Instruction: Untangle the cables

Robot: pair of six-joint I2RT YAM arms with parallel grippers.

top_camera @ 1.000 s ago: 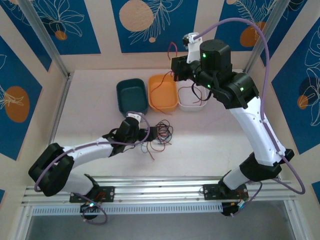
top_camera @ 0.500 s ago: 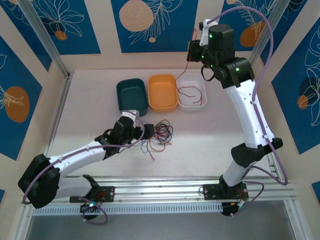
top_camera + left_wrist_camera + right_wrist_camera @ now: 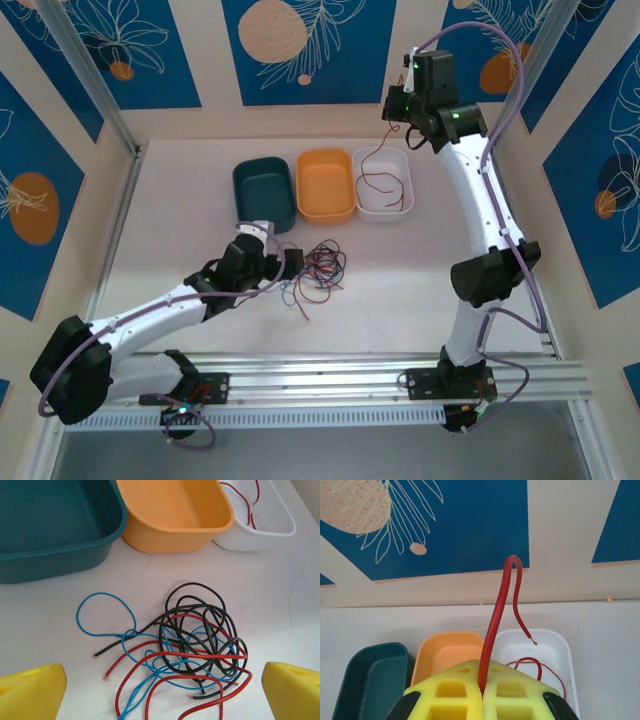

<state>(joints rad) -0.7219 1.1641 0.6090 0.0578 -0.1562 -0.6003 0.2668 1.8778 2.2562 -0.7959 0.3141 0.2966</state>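
- Right fingers [image 3: 455, 695] are pinched shut on a red cable [image 3: 497, 615], raised high over the white tray [image 3: 562, 642] at the far side of the table [image 3: 420, 270].
- That red cable rises out of my grip, bends over at the top and ends in a bare tip. From above, it hangs down into the white tray, where red loops lie. I cannot tell whether those loops are its own tail or a second cable.
- Left fingers [image 3: 30, 692] stand wide apart and hold nothing. They sit low over the table, one on each side of the tangle [image 3: 200, 640].
- The tangle lies on the table just in front of the orange tray [image 3: 175, 510] and the teal tray [image 3: 50, 525]. Black, red and blue cables are threaded through each other, and one blue loop splays out to the left.
- Done, as I judge it: one red cable is free of the knot and at the white tray, though not yet let go.
- Left to do: most of the job. The orange and teal trays show bare insides. The black and blue cables, and more red, are knotted together. I put the task at an early stage, well short of half.
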